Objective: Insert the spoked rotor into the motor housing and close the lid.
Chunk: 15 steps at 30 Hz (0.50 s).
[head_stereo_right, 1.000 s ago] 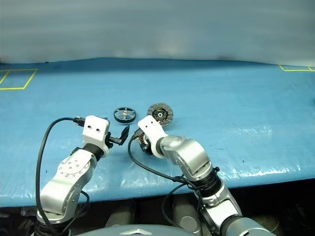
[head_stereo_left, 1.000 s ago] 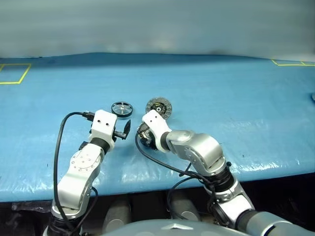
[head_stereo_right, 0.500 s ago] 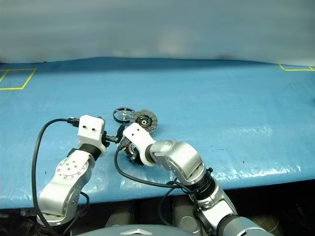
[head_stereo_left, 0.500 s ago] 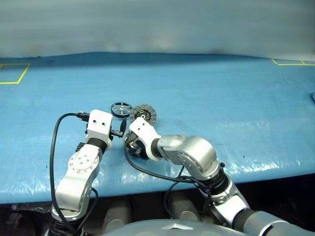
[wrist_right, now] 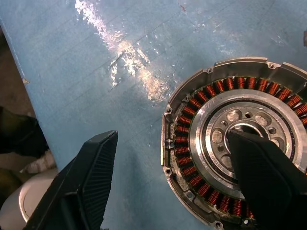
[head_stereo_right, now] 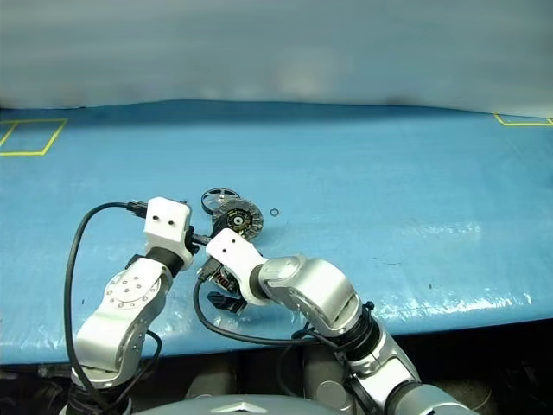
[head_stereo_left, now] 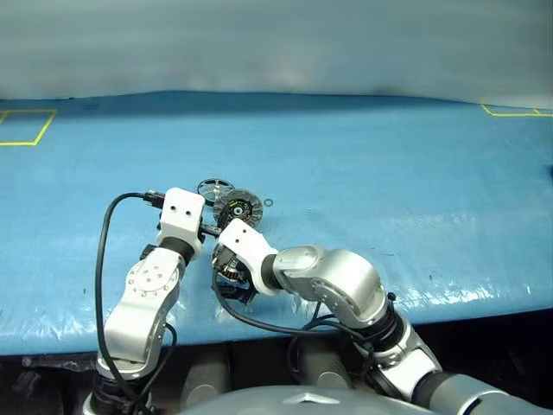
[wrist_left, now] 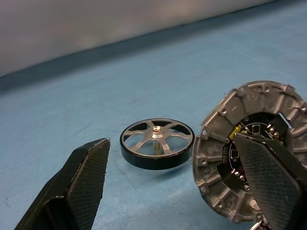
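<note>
Grippers are both standing open, the left gripper (wrist_left: 168, 191) facing the spoked rotor (wrist_left: 157, 149) and tilted lid (wrist_left: 249, 158), the right gripper (wrist_right: 177, 187) spread over the motor housing (wrist_right: 201, 148) near the table (head_stereo_left: 389, 173) edge.

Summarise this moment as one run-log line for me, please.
left tool: open, beside lid | right tool: open over motor housing | spoked rotor: flat on table, not inserted

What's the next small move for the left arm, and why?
Probably ease the left gripper forward and close on the spoked rotor. Its fingers stand open, the rotor lies flat just ahead between them, and the motor housing lies windings-up under the open right gripper. Mind the lid leaning beside the rotor.
</note>
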Tool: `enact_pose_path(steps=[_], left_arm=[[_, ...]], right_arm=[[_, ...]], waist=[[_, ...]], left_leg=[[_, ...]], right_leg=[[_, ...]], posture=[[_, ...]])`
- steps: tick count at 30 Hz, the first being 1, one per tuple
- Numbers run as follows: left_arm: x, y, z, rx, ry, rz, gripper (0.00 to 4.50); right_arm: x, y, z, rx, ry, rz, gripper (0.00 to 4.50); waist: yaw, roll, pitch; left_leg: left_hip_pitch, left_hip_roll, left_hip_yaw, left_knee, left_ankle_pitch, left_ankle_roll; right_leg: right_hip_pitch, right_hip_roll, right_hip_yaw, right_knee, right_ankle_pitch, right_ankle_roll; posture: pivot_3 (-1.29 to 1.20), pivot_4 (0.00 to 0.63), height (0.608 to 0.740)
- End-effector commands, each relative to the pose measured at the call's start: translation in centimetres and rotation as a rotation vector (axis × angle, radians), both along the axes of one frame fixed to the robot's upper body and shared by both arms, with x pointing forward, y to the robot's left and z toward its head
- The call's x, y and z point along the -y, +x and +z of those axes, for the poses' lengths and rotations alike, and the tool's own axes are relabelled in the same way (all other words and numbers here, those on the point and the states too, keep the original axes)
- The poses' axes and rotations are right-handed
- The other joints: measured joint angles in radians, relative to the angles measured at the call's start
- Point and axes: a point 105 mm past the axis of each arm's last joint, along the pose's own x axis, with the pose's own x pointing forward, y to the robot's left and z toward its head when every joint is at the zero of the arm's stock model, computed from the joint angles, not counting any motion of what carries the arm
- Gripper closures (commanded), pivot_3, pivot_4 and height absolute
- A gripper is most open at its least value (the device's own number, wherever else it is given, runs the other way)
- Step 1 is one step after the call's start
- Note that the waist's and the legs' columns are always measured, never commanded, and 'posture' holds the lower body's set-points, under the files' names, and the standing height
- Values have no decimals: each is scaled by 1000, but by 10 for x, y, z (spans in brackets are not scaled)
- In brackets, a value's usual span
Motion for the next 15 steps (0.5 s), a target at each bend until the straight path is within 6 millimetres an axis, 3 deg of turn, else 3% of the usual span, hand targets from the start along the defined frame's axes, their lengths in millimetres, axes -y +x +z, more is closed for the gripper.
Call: enact_pose_path(steps=[1,7,11,15], left_arm=[[3,3,9,44,-3,-16,0],[7,5,9,40,-10,-46,0],[9,7,9,40,-10,-66,0],[10,9,9,50,-8,-80,0]], right_arm=[[1,-1,32,72,83,27,674],[31,-6,64,175,189,47,674],[67,-7,53,198,139,6,674],[109,18,41,291,51,-183,674]], waist=[[2,1,1],[15,1,1],[19,1,2],[19,1,3]], left_leg=[[0,0,0,0,0,0],[-1,0,0,0,0,0],[-2,-2,0,0,-1,-1],[-2,-2,1,1,-1,-2]], right_leg=[[0,0,0,0,0,0],[-1,0,0,-1,0,0],[0,-2,-1,-2,0,1],[0,-2,-1,-2,-1,2]], posture=[[0,150,740],[0,150,740],[0,150,740],[0,150,740]])
